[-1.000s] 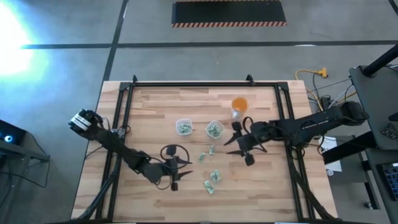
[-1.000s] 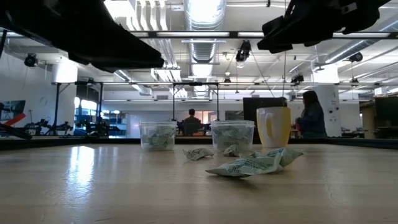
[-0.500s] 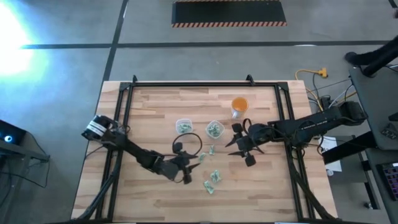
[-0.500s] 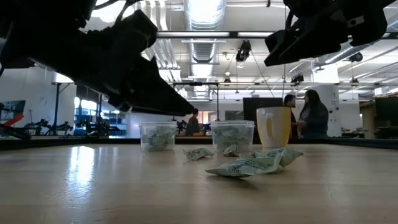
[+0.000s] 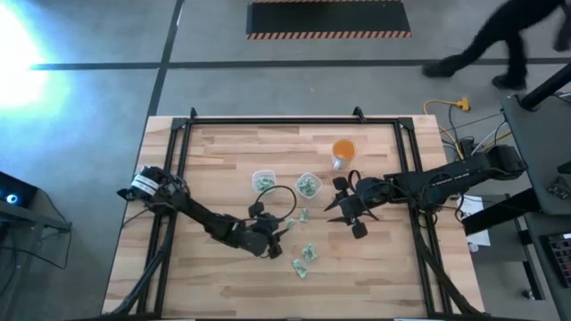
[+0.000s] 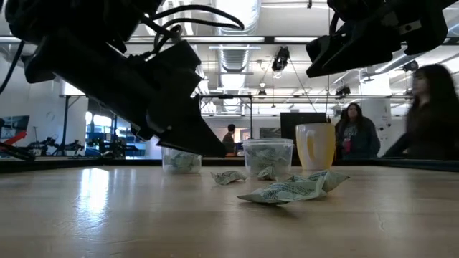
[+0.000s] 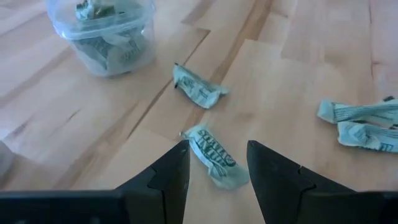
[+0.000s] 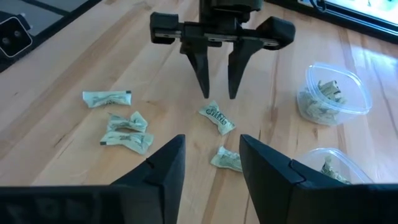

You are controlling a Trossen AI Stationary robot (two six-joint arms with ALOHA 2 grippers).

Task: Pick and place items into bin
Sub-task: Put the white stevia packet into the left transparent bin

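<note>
Several pale green-and-white wrappers lie flat on the wooden table: one (image 7: 213, 155) between my left fingers, one (image 7: 199, 88) just beyond it, and a cluster (image 5: 305, 259) nearer the table's near edge. More fill two clear cups (image 5: 263, 182) (image 5: 308, 185). My left gripper (image 5: 287, 230) is open and hovers low over the wrapper (image 8: 217, 118), one finger on either side, not touching it. My right gripper (image 5: 328, 209) is open and hangs above the table right of the wrappers, facing them.
An orange cup (image 5: 343, 152) stands behind the right clear cup, close to my right arm. A black frame (image 5: 268, 120) borders the table. Bare wood lies on the left half and along the near edge. People stand in the room beyond the table (image 6: 355, 136).
My left arm has swung from the near-left part of the table toward the right and the far edge, and has come down until its open fingers straddle a wrapper near the cups. The wrappers have stayed where they were.
</note>
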